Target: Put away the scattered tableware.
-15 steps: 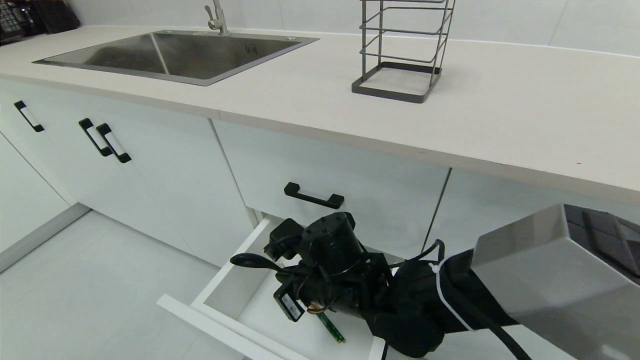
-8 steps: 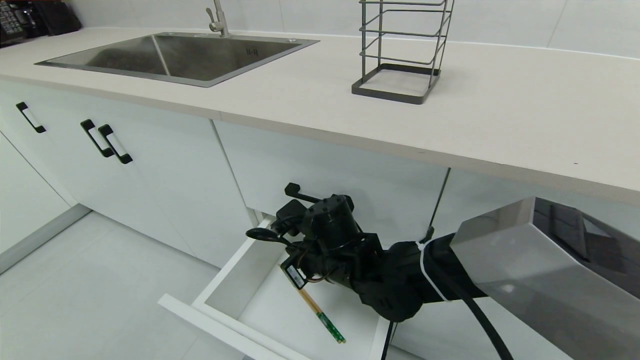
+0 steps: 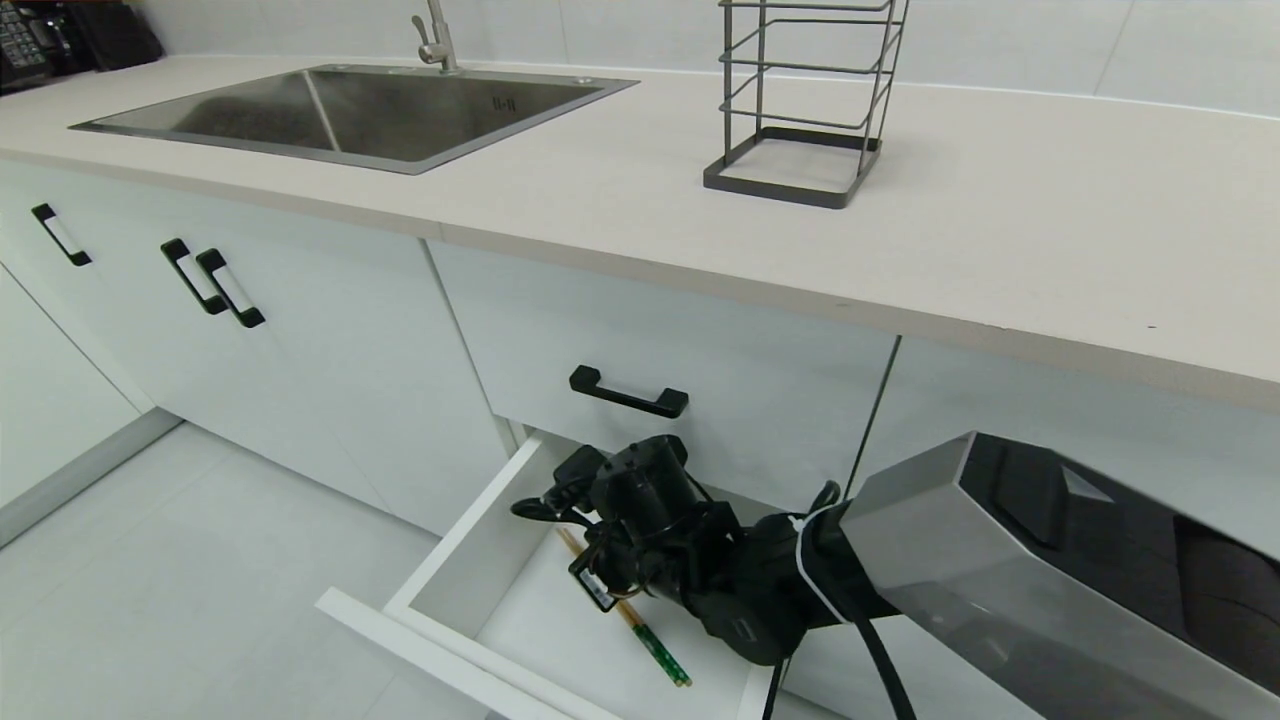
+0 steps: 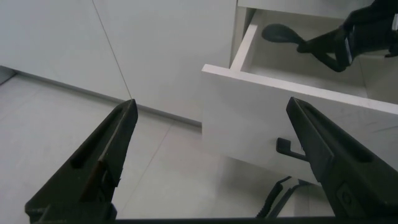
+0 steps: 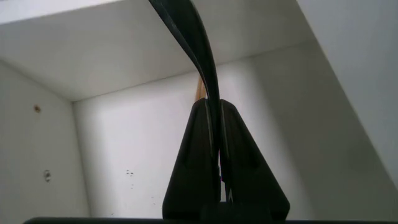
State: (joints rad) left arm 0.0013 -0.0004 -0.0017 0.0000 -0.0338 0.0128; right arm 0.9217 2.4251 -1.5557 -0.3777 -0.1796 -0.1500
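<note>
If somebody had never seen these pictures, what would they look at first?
Probably the right gripper low over the open white drawer, its jaws shut on a black spoon. Green-tipped chopsticks lie on the drawer floor beneath it. Up on the counter stands a wire rack, with a steel sink to its left.

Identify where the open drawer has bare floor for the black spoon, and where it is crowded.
Bare floor lies between the left wall of the drawer and the chopsticks, running forward to the front panel. The strip from the chopsticks rightward is crowded: the right gripper, shut on the black spoon, hangs over it.
</note>
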